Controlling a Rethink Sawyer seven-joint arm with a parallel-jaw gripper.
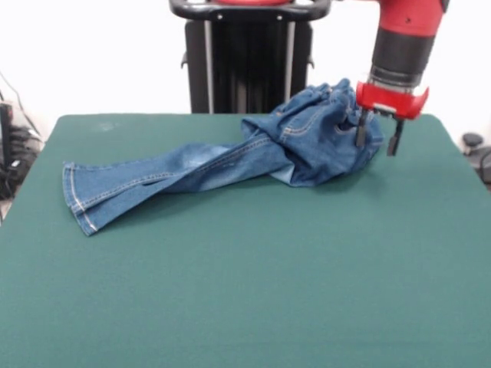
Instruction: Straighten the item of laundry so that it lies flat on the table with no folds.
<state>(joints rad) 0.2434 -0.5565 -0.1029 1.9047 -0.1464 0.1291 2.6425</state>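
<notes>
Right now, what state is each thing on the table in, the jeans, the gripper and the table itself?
jeans: bunched at the waist end, legs lying on each other, not flat.
gripper: open, fingers down at the jeans' waist end, holding nothing.
table: green top, bearing only the jeans.

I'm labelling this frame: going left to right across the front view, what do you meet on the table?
Bare table → jeans' leg hems → legs → bunched waistband end → open gripper.
</notes>
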